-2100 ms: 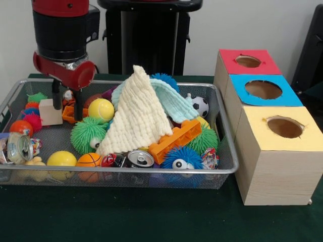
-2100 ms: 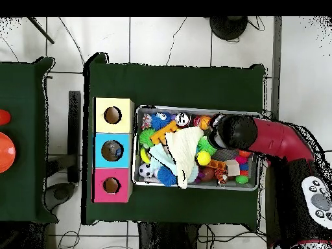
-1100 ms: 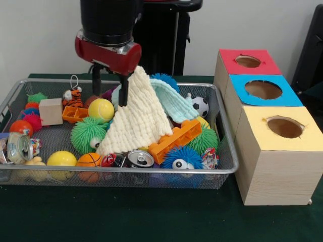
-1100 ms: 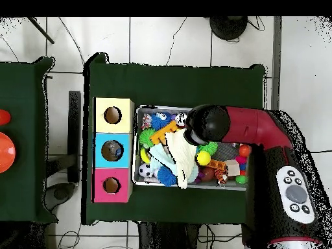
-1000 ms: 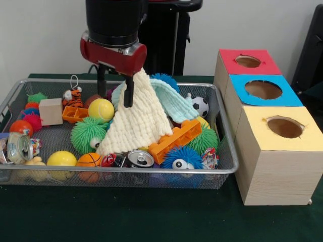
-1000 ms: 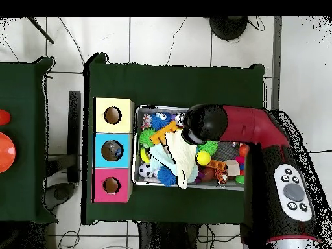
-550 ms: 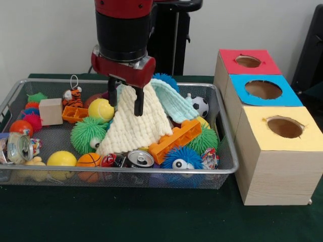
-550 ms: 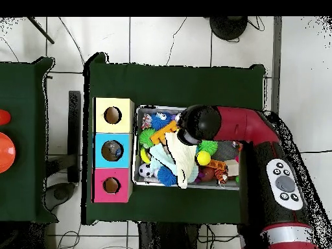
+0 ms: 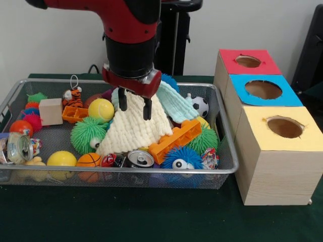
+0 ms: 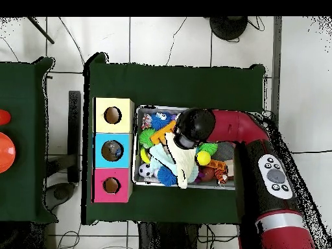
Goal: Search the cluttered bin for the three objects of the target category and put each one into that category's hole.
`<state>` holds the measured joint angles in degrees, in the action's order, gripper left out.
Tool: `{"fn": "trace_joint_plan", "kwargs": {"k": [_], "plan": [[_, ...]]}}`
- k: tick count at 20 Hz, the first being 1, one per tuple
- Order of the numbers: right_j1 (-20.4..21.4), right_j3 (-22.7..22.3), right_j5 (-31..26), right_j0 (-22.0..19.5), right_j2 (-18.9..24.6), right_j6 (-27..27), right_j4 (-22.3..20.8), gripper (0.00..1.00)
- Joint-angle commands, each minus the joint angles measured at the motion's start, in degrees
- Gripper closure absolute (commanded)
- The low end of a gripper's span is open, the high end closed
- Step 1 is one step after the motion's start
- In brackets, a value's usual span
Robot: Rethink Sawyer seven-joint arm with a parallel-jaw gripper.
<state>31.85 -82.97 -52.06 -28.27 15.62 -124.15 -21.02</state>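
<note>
My gripper (image 9: 135,107) is spread open w/ both fingers over the near part of the cream cloth (image 9: 135,123), tips above its knobbly waffle weave, nothing clamped. Cloth stands tent-shaped mid wire-mesh bin (image 9: 228,164), leaning on a pale green towel (image 9: 174,103) & an orange plastic brick (image 9: 175,140). Spiky rubber balls, smooth balls & a can (image 9: 140,159) crowd around it

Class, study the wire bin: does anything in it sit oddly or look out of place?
The cream cloth stands peaked like a tent over the toys instead of lying flat. The open claw is in front of its peak.
</note>
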Motion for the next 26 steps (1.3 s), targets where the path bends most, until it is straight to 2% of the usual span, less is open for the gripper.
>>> {"fn": "trace_joint_plan", "kwargs": {"k": [1, 7, 10, 15, 21, 26], "plan": [[-4.68, -0.56, -8.14, -0.09, 4.95, 13.50, -1.60, 0.00], [-5.29, -0.10, -8.82, 1.08, 4.10, 11.76, -3.21, 0.00], [-6.07, -1.54, -5.13, 1.36, 3.16, 10.54, -4.72, 0.00], [-8.81, -1.41, 0.63, 2.56, 0.97, 8.36, -8.46, 0.00], [-10.50, -2.43, 1.63, 0.94, 1.72, 10.21, -11.03, 0.00], [-9.32, -4.70, 3.35, 2.58, -0.34, 4.99, -13.61, 0.00]]}}
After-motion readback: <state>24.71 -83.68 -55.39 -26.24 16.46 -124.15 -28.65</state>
